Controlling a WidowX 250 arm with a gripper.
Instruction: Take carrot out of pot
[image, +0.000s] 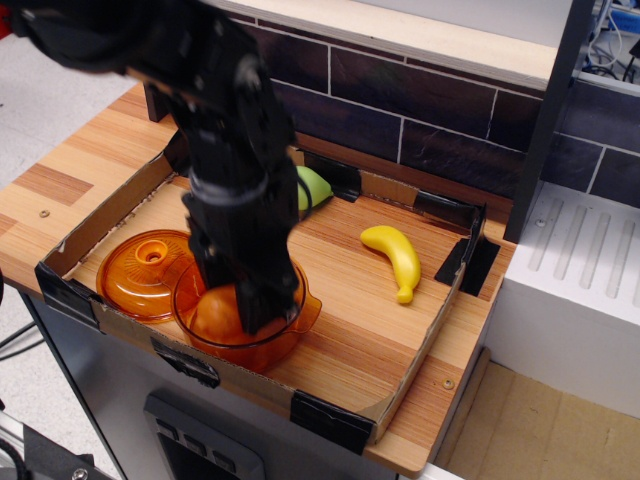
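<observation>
Lid (148, 272) touching pot (290, 325) (banana (396, 259) & pear (312, 186) apart)

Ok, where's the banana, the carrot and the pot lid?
banana (393, 256): main view, its middle.
carrot (215, 312): main view, orange body showing in the pot.
lid (140, 272): main view, left part of its dome.

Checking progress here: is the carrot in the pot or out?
In: the carrot shows orange inside the pot, beneath the gripper.

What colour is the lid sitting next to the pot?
Translucent amber-orange, matching the pot. The lid shows in the only view, observation.image.
</observation>
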